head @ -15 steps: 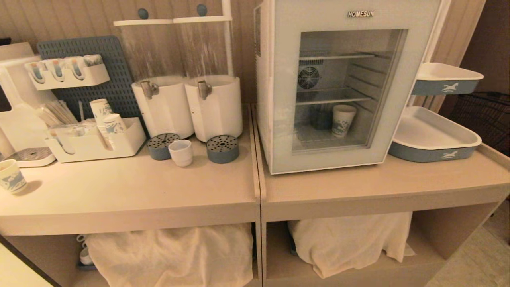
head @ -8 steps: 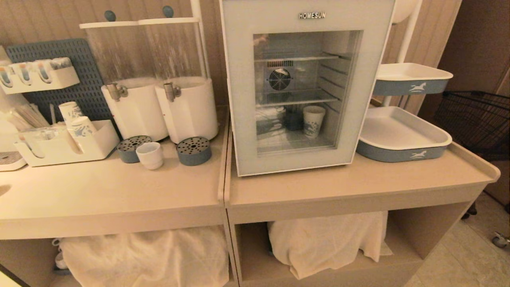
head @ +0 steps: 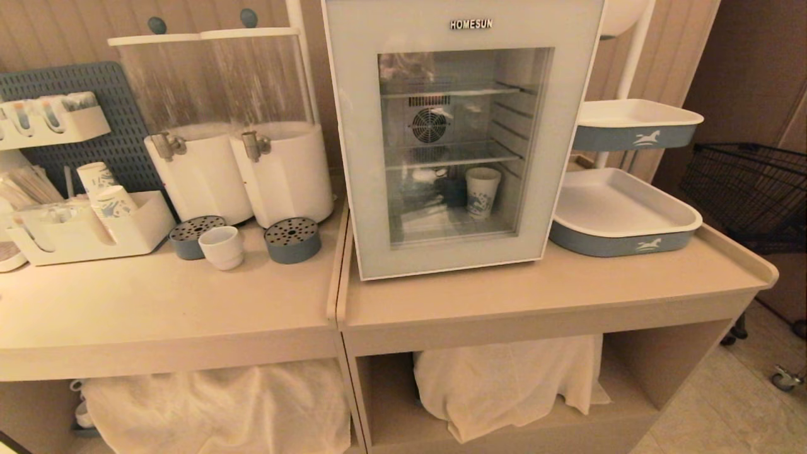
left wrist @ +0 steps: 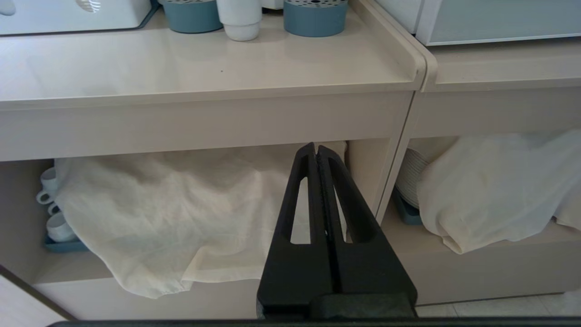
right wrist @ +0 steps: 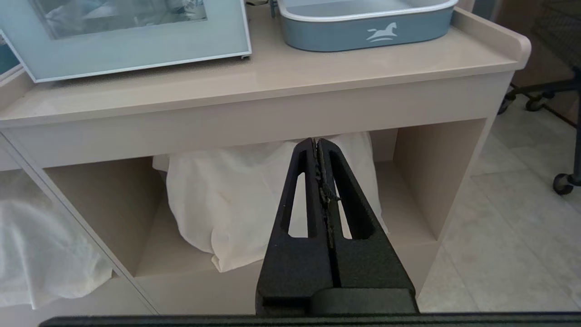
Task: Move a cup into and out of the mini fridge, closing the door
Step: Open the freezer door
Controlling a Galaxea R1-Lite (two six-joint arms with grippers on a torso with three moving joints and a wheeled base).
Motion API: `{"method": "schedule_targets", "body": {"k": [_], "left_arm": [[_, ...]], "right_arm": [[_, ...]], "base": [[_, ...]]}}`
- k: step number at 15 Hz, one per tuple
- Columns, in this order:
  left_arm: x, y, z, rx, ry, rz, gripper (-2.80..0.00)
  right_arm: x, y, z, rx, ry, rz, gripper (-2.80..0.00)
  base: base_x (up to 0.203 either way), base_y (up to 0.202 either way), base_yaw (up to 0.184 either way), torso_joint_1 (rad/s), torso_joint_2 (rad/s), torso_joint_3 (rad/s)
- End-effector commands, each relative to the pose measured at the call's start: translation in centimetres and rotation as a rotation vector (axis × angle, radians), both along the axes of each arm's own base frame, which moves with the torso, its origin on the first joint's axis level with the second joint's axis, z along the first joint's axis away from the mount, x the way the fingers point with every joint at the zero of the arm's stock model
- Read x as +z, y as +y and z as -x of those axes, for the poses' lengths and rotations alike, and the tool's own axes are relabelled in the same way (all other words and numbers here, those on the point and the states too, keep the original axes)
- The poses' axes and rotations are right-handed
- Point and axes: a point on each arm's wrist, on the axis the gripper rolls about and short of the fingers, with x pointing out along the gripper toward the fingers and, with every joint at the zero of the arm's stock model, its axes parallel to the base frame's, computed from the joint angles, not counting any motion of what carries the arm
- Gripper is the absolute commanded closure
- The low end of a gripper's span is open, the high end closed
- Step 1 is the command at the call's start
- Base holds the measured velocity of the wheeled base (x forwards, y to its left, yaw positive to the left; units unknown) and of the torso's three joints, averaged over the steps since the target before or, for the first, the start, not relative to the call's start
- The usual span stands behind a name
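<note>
The white cup [head: 220, 247] stands on the left counter between two blue drip trays, below the dispensers; its foot shows in the left wrist view [left wrist: 239, 20]. The white mini fridge [head: 343, 126] stands on the right counter. Its glass door [head: 454, 255] with HOMESUN lettering is closed [right wrist: 136, 43]. A blue-patterned paper cup [head: 483, 192] stands inside on the fridge floor. My left gripper [left wrist: 316, 150] hangs shut and empty before the lower shelf. My right gripper [right wrist: 316, 143] is likewise shut and empty, below the right counter. Neither arm shows in the head view.
Two white drink dispensers [head: 239, 170] stand behind the cup. A white organiser [head: 88, 236] holds paper cups at left. Blue-and-white trays [head: 621, 217] sit right of the fridge. White cloths [head: 504, 384] cover the shelves under the counters. A black wire basket [head: 750, 189] stands at far right.
The whole head view has shifted left, so the camera has turned or driven right; the fridge now sits near centre. Nothing on the counters has moved.
</note>
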Motion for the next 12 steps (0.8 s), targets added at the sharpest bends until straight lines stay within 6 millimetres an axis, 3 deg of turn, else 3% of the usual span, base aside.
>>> {"method": "schedule_targets", "body": {"k": [1,12], "left_arm": [[0.00,0.00,-0.01,0.000,0.001,0.000,0.00],[-0.03,0.00,-0.02,0.001,0.002,0.003,0.00]], "right_arm": [[0.02,0.00,0.00,-0.002,-0.002,0.000,0.00],[0.02,0.00,-0.01,0.000,-0.005,-0.002,0.00]], "base": [[0.000,0.000,0.000,0.000,0.00,0.000],[0.000,0.000,0.000,0.000,0.00,0.000]]}}
